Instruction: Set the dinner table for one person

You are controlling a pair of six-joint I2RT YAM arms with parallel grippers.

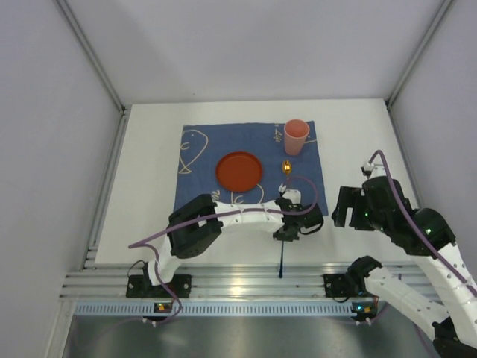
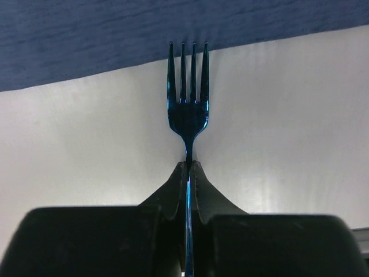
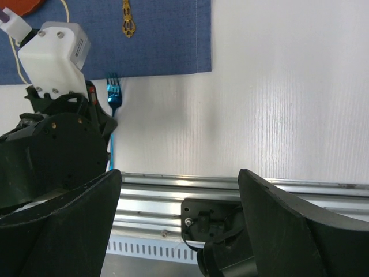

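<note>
Dinner table (image 1: 149,186) holds blue cloth (image 1: 201,190), plate (image 1: 239,170), cup (image 1: 296,136); left tool (image 2: 188,170) clenches fork (image 2: 187,109), right tool (image 3: 180,173) gapes.

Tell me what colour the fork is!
The fork is shiny metallic blue, and it shows clearest in the left wrist view.

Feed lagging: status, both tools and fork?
Left tool shut on slim blue metal fork over white tabletop, tines near blue cloth. Right tool open, empty. Nothing blocking.

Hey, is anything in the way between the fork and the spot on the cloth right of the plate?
Yes: a small gold item lies on the blue cloth there, straight ahead of the fork. Nothing else visible.
</note>
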